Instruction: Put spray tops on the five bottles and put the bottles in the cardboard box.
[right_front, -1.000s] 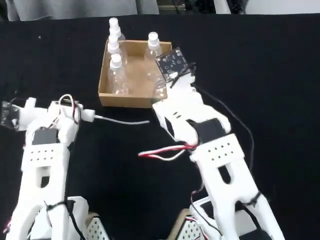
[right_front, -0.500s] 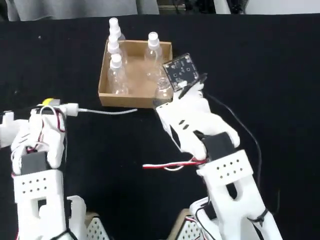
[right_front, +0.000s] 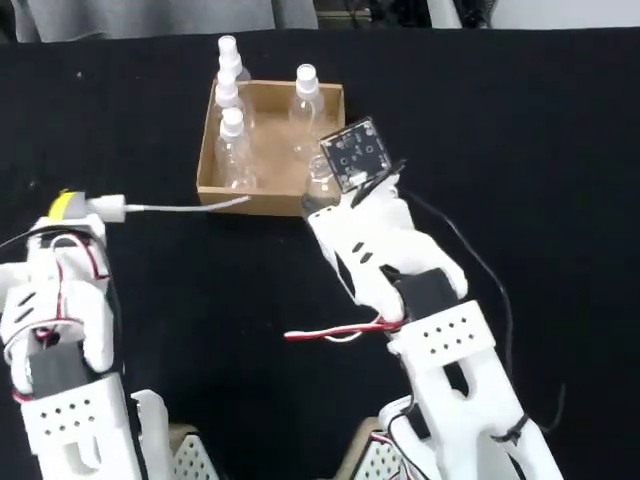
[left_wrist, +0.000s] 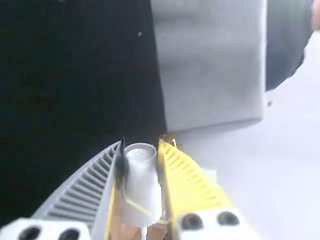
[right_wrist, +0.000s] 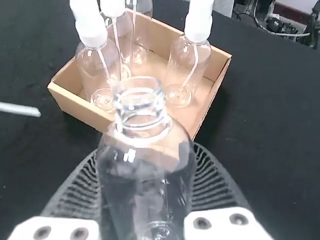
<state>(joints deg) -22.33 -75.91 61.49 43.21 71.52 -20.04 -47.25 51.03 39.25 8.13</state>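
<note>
I have right gripper (right_wrist: 145, 165) clamped on uncapped bottle (right_wrist: 141, 107), just in front of cardboard box (right_wrist: 212, 90), whose front wall stands between them. Capped bottles (right_front: 232, 135) stand inside box. Left gripper (left_wrist: 141, 150) clamped on spray top (left_wrist: 140, 175), well left of box. High view gives me whole dip tube (right_front: 190, 208), tip near box front; right wrist view catches tip.

A black-covered surface (right_front: 540, 140) carries an open cardboard box (right_front: 250, 198) that sits flat on it toward the far side near the middle, while the left arm (right_front: 60, 400) and the right arm (right_front: 450, 350) rise from its near edge.
</note>
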